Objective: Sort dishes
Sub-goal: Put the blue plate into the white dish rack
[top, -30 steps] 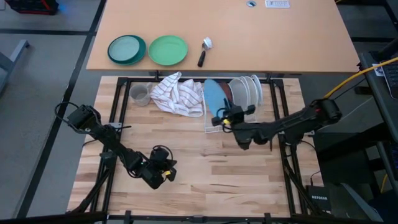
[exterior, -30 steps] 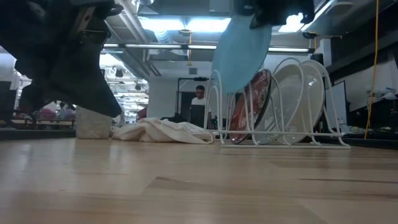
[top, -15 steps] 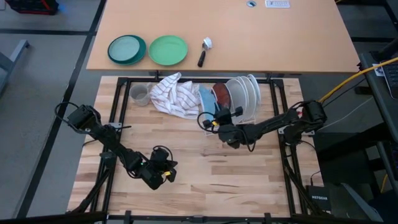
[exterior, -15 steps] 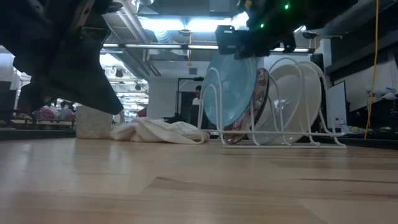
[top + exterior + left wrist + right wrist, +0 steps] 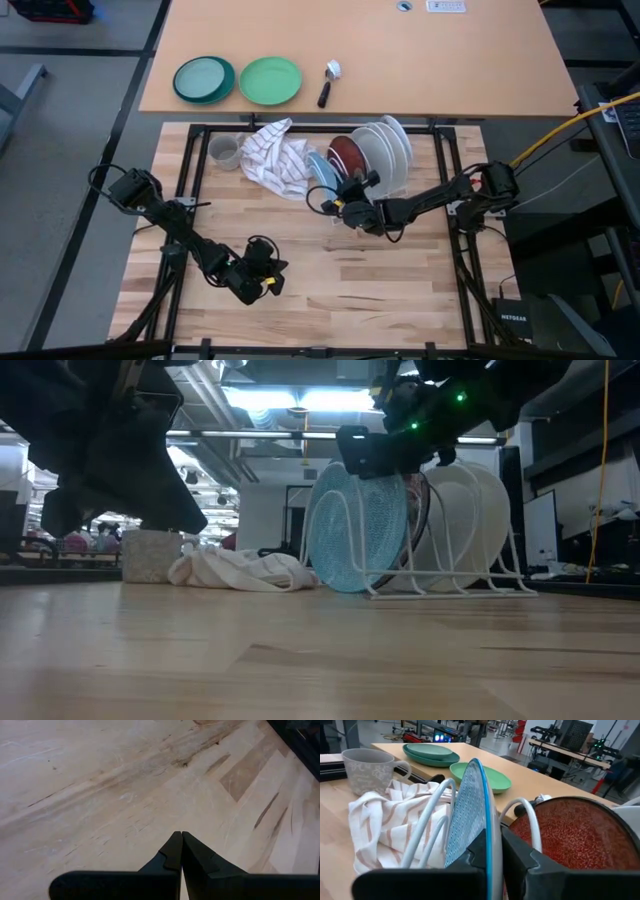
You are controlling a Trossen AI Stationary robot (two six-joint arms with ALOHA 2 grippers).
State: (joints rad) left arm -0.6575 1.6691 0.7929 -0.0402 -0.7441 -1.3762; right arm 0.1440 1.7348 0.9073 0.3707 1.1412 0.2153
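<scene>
Right gripper (image 5: 345,196) at the white wire dish rack (image 5: 450,565), jaws clamped on the upper rim of the light blue plate (image 5: 357,528). Plate upright in the rack's end slot, on the side toward the striped dish towel (image 5: 275,152); patterned back visible in the low view. Next slot along: dark red plate (image 5: 572,842), upright, just beside the blue one. Behind it, white plates (image 5: 388,155) standing in the remaining slots. Rack on the wooden surface (image 5: 340,270), near its far edge. Towel bunched just beside the rack, grey cup (image 5: 224,152) on the towel's other side.

Left gripper (image 5: 268,280) low over the near part of the surface, well apart from the rack, jaws pressed together and holding nothing.

On the tan surface (image 5: 450,60) beyond: three green plates (image 5: 238,79), two stacked and one beside them, a small black-handled utensil (image 5: 327,84) near them.
</scene>
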